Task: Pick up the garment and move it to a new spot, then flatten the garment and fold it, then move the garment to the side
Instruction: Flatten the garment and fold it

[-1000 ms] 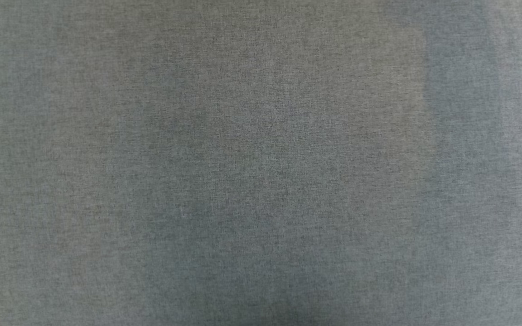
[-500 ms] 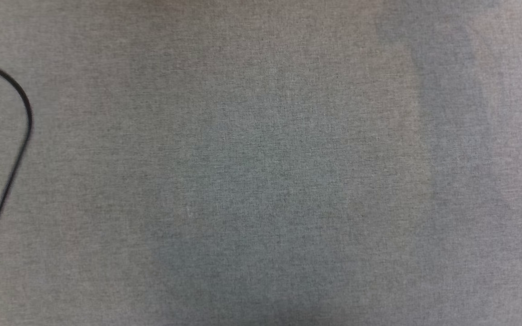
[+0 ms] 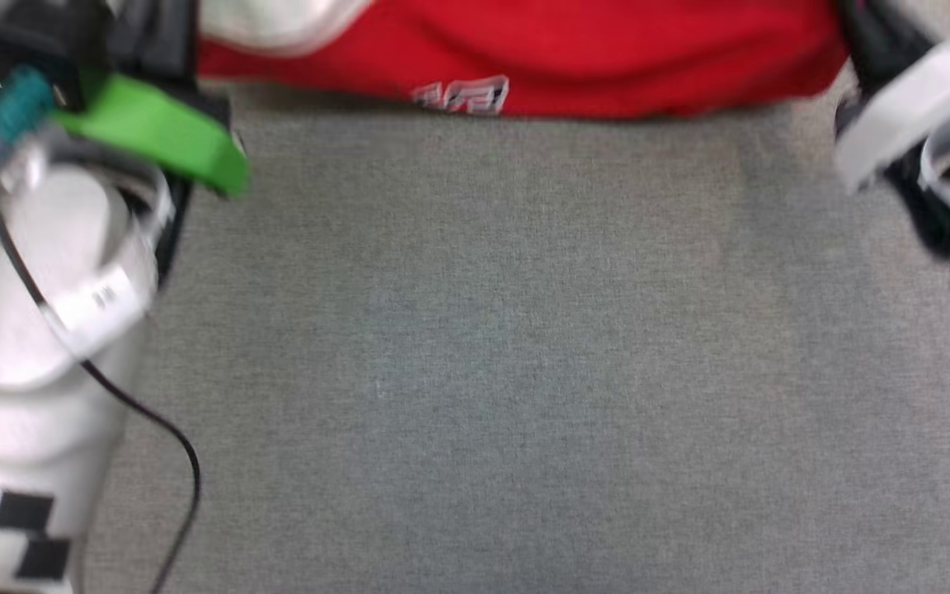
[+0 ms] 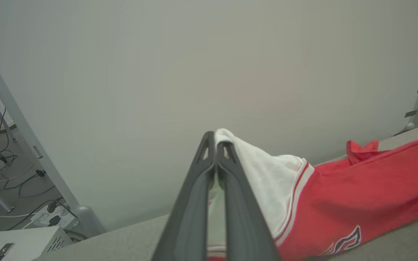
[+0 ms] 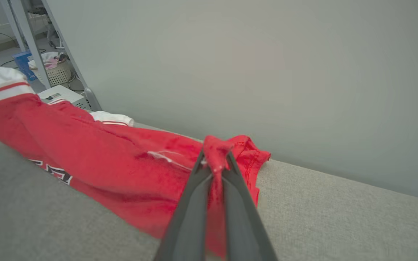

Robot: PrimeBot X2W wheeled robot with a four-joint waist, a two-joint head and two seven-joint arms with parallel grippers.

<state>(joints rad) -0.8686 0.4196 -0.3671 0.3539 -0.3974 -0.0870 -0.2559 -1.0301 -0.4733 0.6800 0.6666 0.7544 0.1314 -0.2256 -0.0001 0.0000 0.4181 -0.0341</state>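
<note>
The garment (image 3: 524,49) is stretched across the far side of a grey woven surface (image 3: 475,371), pinched at each end and sagging onto the cloth between. A plain pale wall (image 4: 194,72) rises right behind that surface.

The left gripper (image 4: 215,145) has its fingers pressed together on a white sleeve. The right gripper (image 5: 214,159) is likewise clamped tight, on a bunched red corner of the hem.

The head view, blurred, gives both pale arms at the frame's sides, a green tab (image 3: 162,132) on the left one, and white lettering (image 3: 463,95) on the red chest. The left wrist view adds the floor beyond the surface: a white box (image 4: 16,243), a power strip (image 4: 49,217) and loose cables (image 4: 13,177) by a grey post. The right wrist view adds a pale basket (image 5: 56,74) on the floor.

Count: one garment, two white sleeves with striped trim, two grippers, one basket, one box.
</note>
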